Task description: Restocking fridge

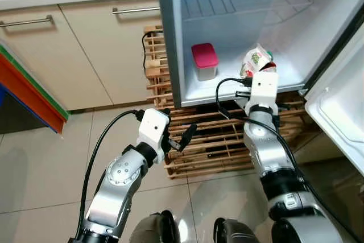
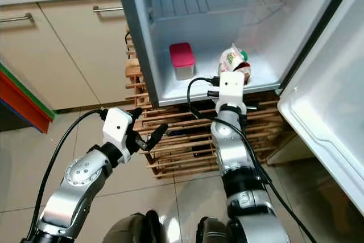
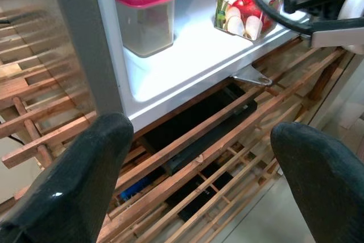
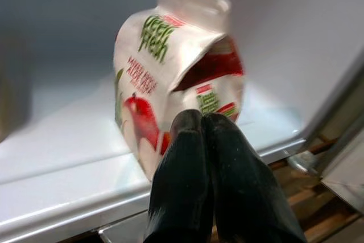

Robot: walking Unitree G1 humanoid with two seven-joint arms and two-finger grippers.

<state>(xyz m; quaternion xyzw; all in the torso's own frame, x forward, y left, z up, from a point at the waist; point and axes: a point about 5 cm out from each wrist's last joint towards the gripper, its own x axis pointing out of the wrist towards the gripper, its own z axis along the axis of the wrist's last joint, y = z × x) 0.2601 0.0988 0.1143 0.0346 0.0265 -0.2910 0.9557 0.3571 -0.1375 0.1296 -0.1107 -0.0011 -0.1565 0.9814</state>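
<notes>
- Kitchen floor tiles lie below an open fridge (image 1: 170,38) that sits on a wooden slat rack (image 1: 193,140).
- On the fridge floor, a juice carton (image 1: 255,61) stands at 3 o'clock of a pink-lidded tub (image 1: 205,61).
- Right end effector (image 4: 206,135), fingers together, points at the carton's lower front; whether it touches is unclear.
- Left end effector (image 1: 179,138), fingers apart, hovers before the rack.
- Carton probably has thin, crushable walls and may tip; grip mid-body across the flat sides.

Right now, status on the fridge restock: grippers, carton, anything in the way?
Right gripper shut, fingertips against juice carton on fridge floor. Left gripper open, low by wooden rack. Pink-lidded container sits apart.
</notes>
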